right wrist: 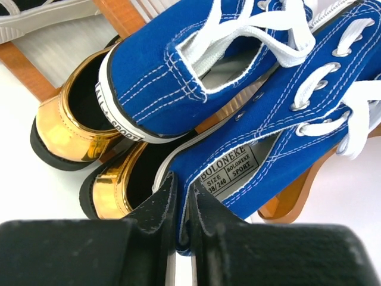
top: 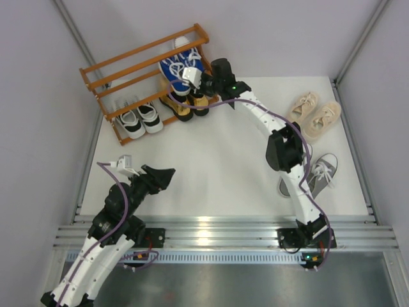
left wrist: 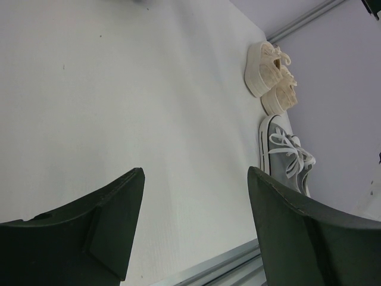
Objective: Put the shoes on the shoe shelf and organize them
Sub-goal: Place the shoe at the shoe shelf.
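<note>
The orange-brown shoe shelf [top: 144, 50] stands at the far left. The blue sneakers [top: 182, 66] lie on its right side above the gold loafers [top: 185, 106]. The black-and-white sneakers [top: 141, 119] sit low on its left. My right gripper [top: 195, 80] is shut on the heel edge of one blue sneaker [right wrist: 286, 149], beside the other blue sneaker [right wrist: 178, 65] and over the gold loafers [right wrist: 65, 131]. My left gripper [top: 167, 176] is open and empty above the table, also seen in its wrist view [left wrist: 196, 173].
The beige lace-ups [top: 316, 115] lie at the table's far right, with the grey sneakers [top: 319, 173] nearer and partly behind the right arm. Both pairs show in the left wrist view, beige [left wrist: 271, 74] and grey [left wrist: 286, 158]. Walls close in both sides.
</note>
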Available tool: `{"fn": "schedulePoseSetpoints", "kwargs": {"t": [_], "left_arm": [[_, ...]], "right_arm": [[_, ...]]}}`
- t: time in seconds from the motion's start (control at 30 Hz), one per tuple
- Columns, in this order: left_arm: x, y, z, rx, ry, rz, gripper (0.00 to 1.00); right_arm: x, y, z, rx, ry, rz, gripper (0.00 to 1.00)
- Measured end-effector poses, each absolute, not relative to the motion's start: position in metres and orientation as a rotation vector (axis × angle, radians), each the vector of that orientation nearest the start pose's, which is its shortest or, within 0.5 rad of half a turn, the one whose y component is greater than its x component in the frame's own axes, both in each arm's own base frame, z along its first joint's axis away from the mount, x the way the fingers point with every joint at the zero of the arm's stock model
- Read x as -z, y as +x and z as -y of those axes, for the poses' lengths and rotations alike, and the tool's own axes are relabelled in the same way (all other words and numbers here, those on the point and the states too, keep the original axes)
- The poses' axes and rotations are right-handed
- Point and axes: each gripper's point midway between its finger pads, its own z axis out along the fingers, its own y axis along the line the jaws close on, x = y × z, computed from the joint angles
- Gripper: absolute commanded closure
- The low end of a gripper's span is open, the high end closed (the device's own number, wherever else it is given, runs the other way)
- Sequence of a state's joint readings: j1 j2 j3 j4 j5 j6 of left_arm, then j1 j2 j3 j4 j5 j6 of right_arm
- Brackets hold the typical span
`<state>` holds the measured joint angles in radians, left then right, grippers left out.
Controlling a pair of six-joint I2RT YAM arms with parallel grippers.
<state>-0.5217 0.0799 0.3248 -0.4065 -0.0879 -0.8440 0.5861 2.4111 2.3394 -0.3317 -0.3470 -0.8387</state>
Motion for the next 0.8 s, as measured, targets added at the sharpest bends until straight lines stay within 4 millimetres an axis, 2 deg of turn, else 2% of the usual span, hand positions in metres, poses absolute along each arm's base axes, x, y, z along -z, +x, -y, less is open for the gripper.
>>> {"fn": "schedulePoseSetpoints", "kwargs": {"t": [0.17,0.27,0.3,0.43,0.53,0.6,0.7,0.8], "left_arm": [[-0.186,0.186,0.125,0.920,-0.359,-1.779,0.25],[-0.187,0.186,0.125,0.923,-0.361,-1.778,0.25],[-0.187,0.185,0.125,0.924,-0.361,-1.776,0.25],[-0.188,0.185,0.125,0.932,-0.367,-1.771,0.25],[-0.189,0.184,0.125,0.938,-0.372,-1.766,0.25],[-0.190,0.184,0.125,0.942,-0.374,-1.762,0.25],[-0.191,0.183,0.124,0.946,-0.375,-1.758,0.25],[-0.191,0.183,0.124,0.948,-0.375,-1.755,0.25]], "right_arm": [[-0.212,0.554,-0.406,-0.167,-1.435,-1.304,0.78],[-0.222,0.558,-0.408,-0.154,-1.415,-1.269,0.75],[-0.225,0.559,-0.409,-0.149,-1.407,-1.257,0.69],[-0.234,0.562,-0.412,-0.137,-1.387,-1.225,0.62],[-0.237,0.563,-0.413,-0.130,-1.380,-1.218,0.49],[-0.240,0.564,-0.413,-0.123,-1.373,-1.211,0.34],[-0.244,0.565,-0.412,-0.116,-1.362,-1.208,0.22],[-0.251,0.564,-0.410,-0.114,-1.352,-1.206,0.19]]}}
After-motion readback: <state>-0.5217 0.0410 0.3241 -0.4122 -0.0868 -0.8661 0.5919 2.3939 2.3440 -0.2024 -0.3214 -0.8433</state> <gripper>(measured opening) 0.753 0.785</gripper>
